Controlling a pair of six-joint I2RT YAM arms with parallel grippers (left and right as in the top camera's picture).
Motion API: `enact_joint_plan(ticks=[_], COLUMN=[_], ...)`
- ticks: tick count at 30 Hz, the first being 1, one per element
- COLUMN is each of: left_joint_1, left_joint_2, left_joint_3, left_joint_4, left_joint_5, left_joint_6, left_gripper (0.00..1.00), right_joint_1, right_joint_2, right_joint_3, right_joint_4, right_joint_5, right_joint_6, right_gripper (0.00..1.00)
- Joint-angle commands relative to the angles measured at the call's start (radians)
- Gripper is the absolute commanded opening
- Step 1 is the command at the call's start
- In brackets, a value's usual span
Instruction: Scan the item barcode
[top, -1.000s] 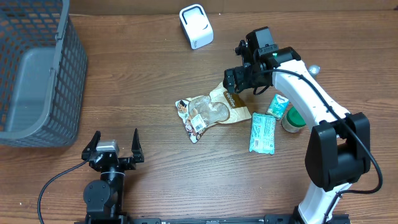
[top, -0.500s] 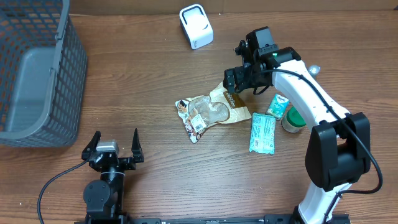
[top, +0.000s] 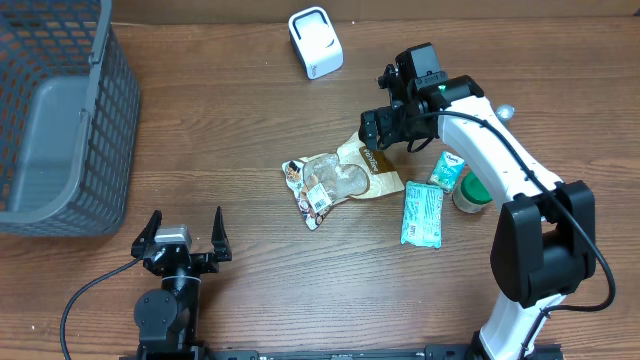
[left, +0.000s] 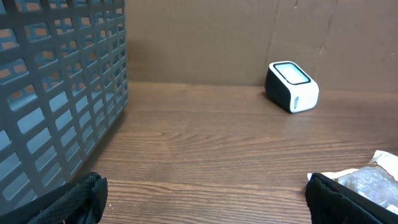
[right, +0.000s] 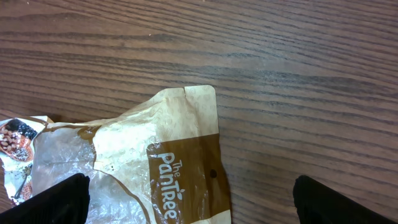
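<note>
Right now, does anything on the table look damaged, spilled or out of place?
Nothing is spilled. The snack bag lies crumpled and askew mid-table, and the right wrist view shows a small notch in its top edge, possibly a factory tear notch. The scanner and basket stand upright.

Brown-and-clear snack bag (right: 155, 168) lies flat on the wooden table (right: 280, 62) — PanTree label showing

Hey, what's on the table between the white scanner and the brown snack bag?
Nothing. In the overhead view the stretch of wooden table between the scanner and the snack bag is bare.
</note>
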Motion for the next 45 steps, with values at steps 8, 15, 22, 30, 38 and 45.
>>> enact_joint_plan(ticks=[8,15,22,30,38,45], left_joint_1=[0.004,0.004,0.004,0.004,0.004,0.004], left_joint_2=[-0.013,-0.013,-0.013,-0.013,-0.013,-0.013], left_joint_3=[-0.003,-0.003,-0.003,-0.003,-0.003,-0.003], left_joint_4=[0.001,0.001,0.001,0.001,0.001,0.001], left_joint_5=[0.012,0.012,0.012,0.012,0.012,0.012], left_joint_6=[0.026,0.026,0.026,0.026,0.026,0.026], left_gripper=[1.0,1.0,1.0,1.0,0.99,0.99], right_joint_1=[-0.003,0.0,-0.003,-0.003,-0.049,-0.105], right_joint_2=[-0.003,-0.179,-0.454,-0.792,-1.216,-1.541], right_joint_3=[0.006,0.006,0.006,-0.027,-0.314,-0.566], right_joint_4=[0.0,0.0,-0.001,-0.01,0.01,0.026], right_joint_5=[0.005,0.005,0.005,0.084,0.09,0.087], right_joint_6=[0.003,0.003,0.003,-0.008,0.003,0.007], right_gripper=[1.0,1.0,1.0,1.0,1.0,1.0])
